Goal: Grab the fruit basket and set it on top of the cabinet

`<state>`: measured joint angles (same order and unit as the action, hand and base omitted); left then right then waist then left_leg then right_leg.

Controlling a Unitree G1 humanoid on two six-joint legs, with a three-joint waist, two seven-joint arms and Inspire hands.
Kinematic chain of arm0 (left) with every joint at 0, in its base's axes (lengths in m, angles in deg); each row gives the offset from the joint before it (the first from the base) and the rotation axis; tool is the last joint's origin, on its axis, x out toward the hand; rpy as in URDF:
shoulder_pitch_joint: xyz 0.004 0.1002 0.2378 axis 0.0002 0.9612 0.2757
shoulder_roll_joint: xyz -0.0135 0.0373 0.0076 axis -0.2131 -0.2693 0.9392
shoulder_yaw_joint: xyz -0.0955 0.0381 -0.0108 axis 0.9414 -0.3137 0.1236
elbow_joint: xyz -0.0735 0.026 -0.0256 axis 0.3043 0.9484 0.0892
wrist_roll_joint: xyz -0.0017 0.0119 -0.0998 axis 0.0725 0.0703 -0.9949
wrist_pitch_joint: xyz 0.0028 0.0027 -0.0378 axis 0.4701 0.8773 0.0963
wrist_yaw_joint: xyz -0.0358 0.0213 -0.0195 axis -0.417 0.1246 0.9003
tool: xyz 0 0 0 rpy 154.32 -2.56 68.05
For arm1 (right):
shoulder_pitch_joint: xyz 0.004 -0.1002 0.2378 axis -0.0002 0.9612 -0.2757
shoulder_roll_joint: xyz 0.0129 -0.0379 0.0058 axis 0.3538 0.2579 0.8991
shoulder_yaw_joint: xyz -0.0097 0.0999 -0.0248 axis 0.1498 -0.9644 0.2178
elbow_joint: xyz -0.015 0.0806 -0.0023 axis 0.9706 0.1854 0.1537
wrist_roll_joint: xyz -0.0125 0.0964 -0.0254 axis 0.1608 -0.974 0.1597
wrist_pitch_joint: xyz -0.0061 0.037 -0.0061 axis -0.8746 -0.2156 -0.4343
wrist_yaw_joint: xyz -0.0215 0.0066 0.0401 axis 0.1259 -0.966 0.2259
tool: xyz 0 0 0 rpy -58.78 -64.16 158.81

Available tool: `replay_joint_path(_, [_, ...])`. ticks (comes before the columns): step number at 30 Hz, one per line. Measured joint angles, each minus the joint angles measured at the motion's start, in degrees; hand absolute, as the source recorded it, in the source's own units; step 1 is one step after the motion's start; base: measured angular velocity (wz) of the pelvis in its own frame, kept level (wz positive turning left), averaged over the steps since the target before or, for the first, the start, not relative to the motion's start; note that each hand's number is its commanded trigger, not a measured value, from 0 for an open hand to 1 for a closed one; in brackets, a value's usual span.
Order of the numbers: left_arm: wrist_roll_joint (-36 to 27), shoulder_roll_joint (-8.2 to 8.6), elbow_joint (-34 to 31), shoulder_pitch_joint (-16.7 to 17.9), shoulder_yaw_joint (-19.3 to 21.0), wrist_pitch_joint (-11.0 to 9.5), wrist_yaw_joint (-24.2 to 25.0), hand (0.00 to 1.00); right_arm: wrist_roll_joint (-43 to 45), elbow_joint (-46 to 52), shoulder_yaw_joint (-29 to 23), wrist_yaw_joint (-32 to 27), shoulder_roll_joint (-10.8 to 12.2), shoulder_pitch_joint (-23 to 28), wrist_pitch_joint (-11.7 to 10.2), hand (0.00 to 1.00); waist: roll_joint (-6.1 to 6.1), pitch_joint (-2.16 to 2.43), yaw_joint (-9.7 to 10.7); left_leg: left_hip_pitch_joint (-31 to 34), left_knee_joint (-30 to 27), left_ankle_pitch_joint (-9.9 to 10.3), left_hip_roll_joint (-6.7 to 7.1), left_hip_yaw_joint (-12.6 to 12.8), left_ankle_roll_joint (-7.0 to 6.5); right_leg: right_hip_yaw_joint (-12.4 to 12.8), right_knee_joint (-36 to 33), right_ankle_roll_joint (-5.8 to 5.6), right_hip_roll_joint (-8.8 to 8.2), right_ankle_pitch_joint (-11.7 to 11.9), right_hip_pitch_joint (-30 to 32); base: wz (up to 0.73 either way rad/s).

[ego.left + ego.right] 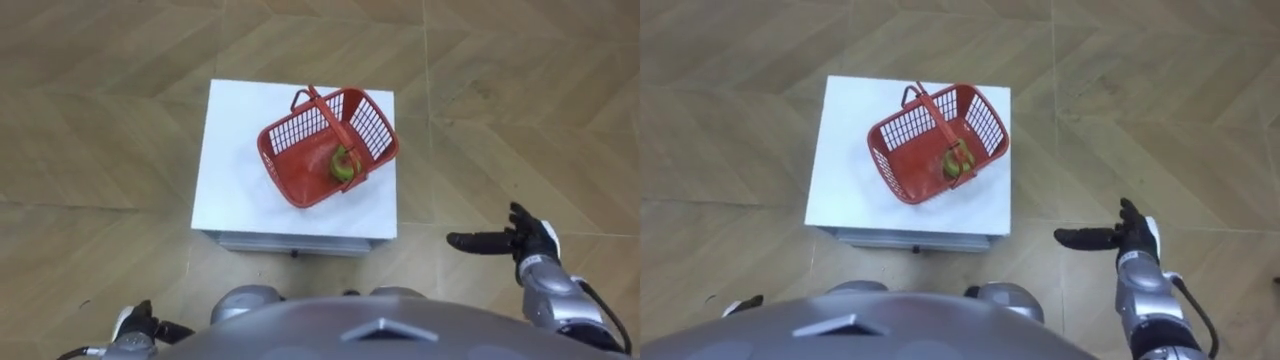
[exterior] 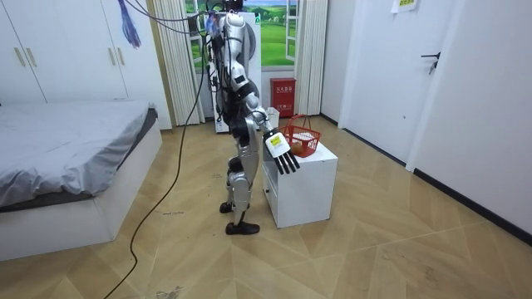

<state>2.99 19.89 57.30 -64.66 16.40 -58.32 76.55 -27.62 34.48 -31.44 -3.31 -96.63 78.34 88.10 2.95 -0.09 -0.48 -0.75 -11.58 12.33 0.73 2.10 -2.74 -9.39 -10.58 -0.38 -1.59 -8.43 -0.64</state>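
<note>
Ahead, basket [image 1: 372,128] on cabinet [image 1: 240,170], right hand [image 1: 520,242] well apart

Red basket [image 1: 328,145] on white cabinet [image 1: 235,170]; handle [image 1: 322,112] reachable from above, unobstructed.

Red all over on the basket [image 1: 300,165], with walls in an open grid pattern. Green shading into yellow on the fruit [image 1: 343,166] inside. Plain white on the cabinet [image 1: 235,160]. Brown wood laid in herringbone across the floor [image 1: 90,90]. Black on the fingers of the right hand [image 1: 535,245], silver-grey at the wrist. Grey on the bed [image 2: 66,137], white on the wardrobe [image 2: 66,50].
</note>
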Motion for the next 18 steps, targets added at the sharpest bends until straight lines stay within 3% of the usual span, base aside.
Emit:
replay_joint_path(4, [2.6,1.02,0.1,-0.1,1.8,0.0,0.0,0.00,1.8,-6.3,-0.3,1.1,0.7,0.2,0.1,0.00,-0.30,0.10,0.1,-1.1,0.3,0.2,-0.05,0.0,0.03,0.0,0.0,-0.04,0.02,-0.3,-0.8,-0.01])
replay_joint_path(10, [2.5,1.98,0.3,-0.1,1.6,1.2,0.0,0.00,4.3,-14.3,0.0,3.3,4.1,-0.1,0.2,0.00,-0.62,-0.03,0.1,-1.7,0.8,0.3,-0.42,0.6,0.25,0.8,0.9,0.15,0.50,-0.2,-1.4,-0.06])
replay_joint_path(18, [2.6,2.35,0.7,-0.1,1.6,4.4,1.1,0.00,4.6,-15.6,0.6,5.1,4.4,0.0,2.7,0.00,-1.55,-0.18,0.0,-2.1,1.2,0.5,-0.41,0.8,0.43,0.8,1.0,0.16,0.77,-0.2,-1.4,0.00])
